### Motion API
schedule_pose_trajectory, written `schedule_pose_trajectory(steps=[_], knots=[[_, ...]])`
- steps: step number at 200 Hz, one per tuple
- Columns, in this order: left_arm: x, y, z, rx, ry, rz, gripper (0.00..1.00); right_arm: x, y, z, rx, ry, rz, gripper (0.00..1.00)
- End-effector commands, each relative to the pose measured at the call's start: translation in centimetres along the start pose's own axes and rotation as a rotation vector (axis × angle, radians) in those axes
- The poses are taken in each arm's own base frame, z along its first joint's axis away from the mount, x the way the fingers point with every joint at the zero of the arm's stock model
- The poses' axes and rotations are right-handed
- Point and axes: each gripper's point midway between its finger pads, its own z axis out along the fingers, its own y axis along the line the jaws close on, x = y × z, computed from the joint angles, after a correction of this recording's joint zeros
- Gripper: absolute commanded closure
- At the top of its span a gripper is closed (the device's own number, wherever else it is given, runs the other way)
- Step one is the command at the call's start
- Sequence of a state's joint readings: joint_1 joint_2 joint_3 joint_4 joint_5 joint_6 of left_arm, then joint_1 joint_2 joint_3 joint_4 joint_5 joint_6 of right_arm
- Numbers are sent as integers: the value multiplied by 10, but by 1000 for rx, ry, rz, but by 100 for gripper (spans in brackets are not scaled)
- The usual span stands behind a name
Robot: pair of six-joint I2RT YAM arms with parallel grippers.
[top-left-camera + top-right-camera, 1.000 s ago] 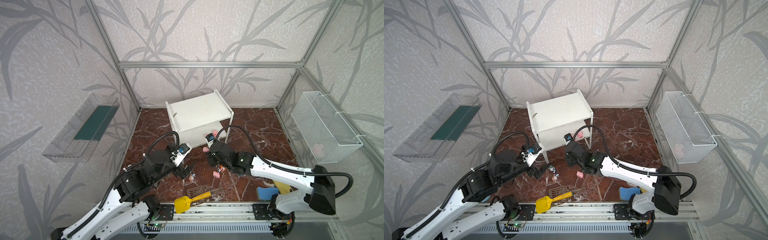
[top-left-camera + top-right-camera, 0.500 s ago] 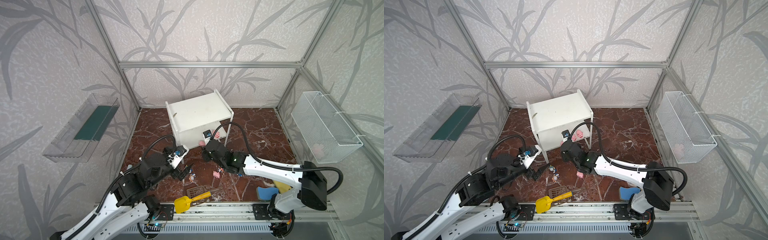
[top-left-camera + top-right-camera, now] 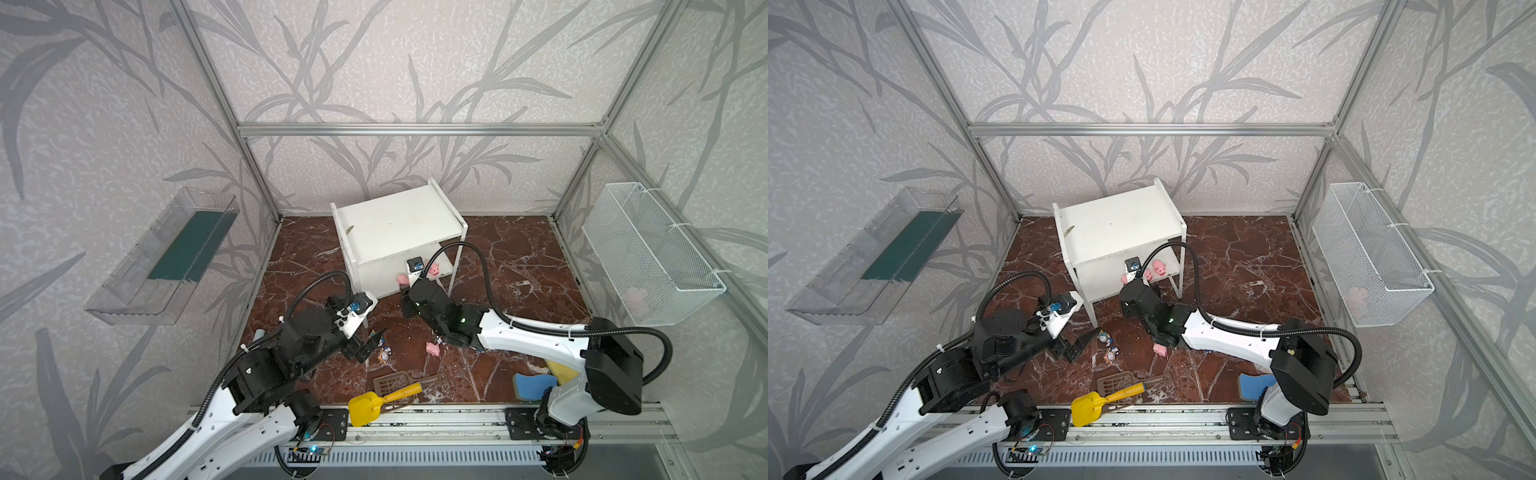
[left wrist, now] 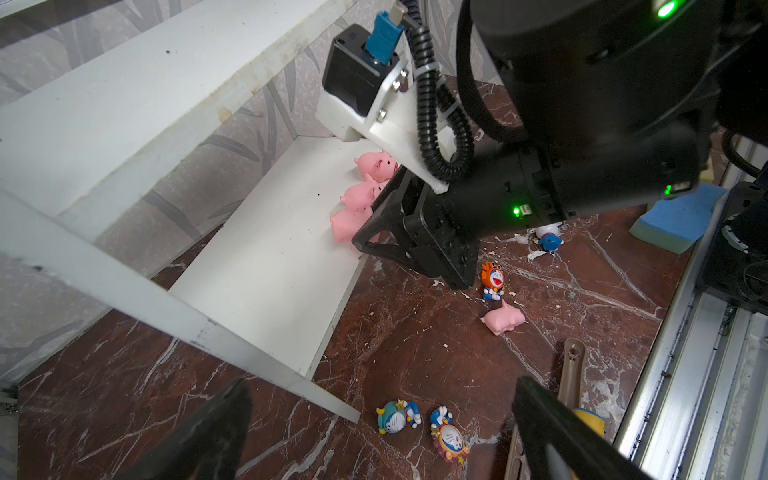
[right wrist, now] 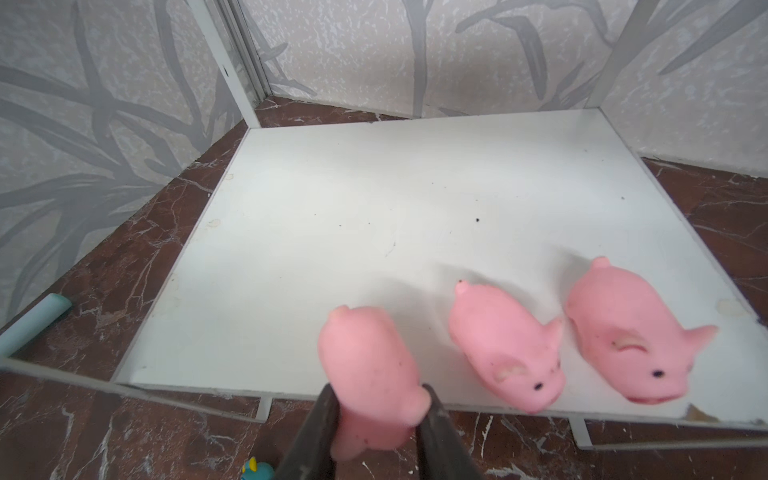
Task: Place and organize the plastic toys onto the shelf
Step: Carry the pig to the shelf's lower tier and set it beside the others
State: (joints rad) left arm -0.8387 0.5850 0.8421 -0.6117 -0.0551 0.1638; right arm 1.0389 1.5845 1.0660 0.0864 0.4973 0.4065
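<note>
My right gripper (image 5: 378, 399) is shut on a pink pig (image 5: 370, 374) at the front edge of the shelf's (image 3: 395, 224) lower board (image 5: 374, 208). Two more pigs (image 5: 505, 349) (image 5: 627, 336) stand on that board beside it. A fourth pig (image 4: 503, 320) lies on the marble floor. Near it are an orange figurine (image 4: 492, 280) and a white-capped one (image 4: 548, 239). My left gripper (image 4: 382, 384) hangs open well above a teal figurine (image 4: 395, 417) and a brown one (image 4: 449, 436), touching neither. The shelf's top board is bare.
A yellow scoop (image 3: 374, 405) and a brown slotted spatula (image 3: 392, 382) lie at the front edge. Blue sponge (image 3: 534, 384) and yellow sponge (image 3: 561, 370) sit under the right arm. A wire basket (image 3: 648, 257) hangs on the right wall, a clear tray (image 3: 162, 257) on the left.
My right gripper has carried the pig a short way forward to the shelf's lower board. The left arm has drawn back slightly, still open.
</note>
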Motion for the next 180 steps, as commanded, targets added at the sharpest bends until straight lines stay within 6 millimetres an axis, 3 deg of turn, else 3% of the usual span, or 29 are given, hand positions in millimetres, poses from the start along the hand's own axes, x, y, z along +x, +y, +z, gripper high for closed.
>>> schedule_pose_trajectory(steps=[1, 101, 180], knots=[[-3, 0, -1, 0, -18, -1, 1, -6, -6, 6, 37, -36, 41, 68], [-1, 0, 0, -3, -18, -2, 1, 5, -6, 15, 47, -29, 65, 66], [-1, -1, 2, 0, -14, 1, 1, -10, -10, 0, 37, -63, 84, 55]])
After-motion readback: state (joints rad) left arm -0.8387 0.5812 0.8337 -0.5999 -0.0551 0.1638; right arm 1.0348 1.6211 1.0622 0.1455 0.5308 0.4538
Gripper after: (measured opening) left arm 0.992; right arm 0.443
